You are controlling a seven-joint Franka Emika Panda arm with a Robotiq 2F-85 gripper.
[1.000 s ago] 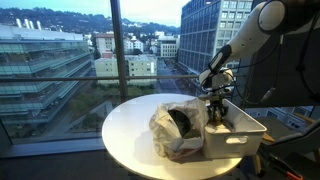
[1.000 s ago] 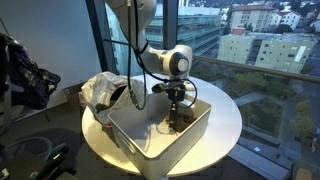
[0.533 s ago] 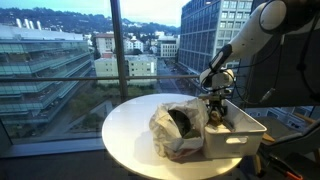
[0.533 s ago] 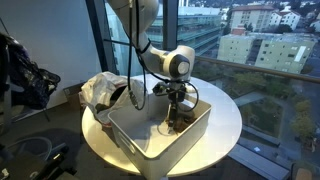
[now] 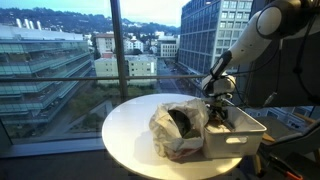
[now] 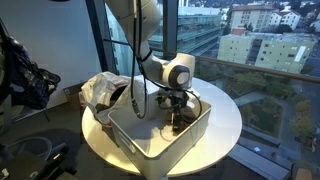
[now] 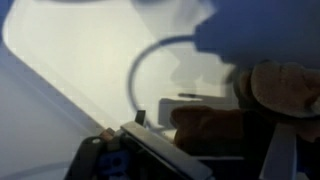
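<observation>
My gripper (image 5: 217, 110) is lowered inside a white plastic bin (image 5: 243, 136) on a round white table (image 5: 125, 135). In the other exterior view the gripper (image 6: 176, 120) reaches down near the bin's (image 6: 148, 142) far wall. In the wrist view a brown soft object (image 7: 213, 126) lies on the bin floor between my two fingers (image 7: 205, 150). The fingers stand wide apart on either side of it. A second brown lump (image 7: 285, 88) shows at the right.
A crumpled clear plastic bag (image 5: 176, 126) with something dark inside leans against the bin; it also shows in an exterior view (image 6: 103, 90). Tall windows stand right behind the table (image 6: 226, 126). Dark gear (image 6: 22, 75) sits beside the table.
The gripper has opened fully in the bin, down around the brown object. The bag and the bin have not moved.
</observation>
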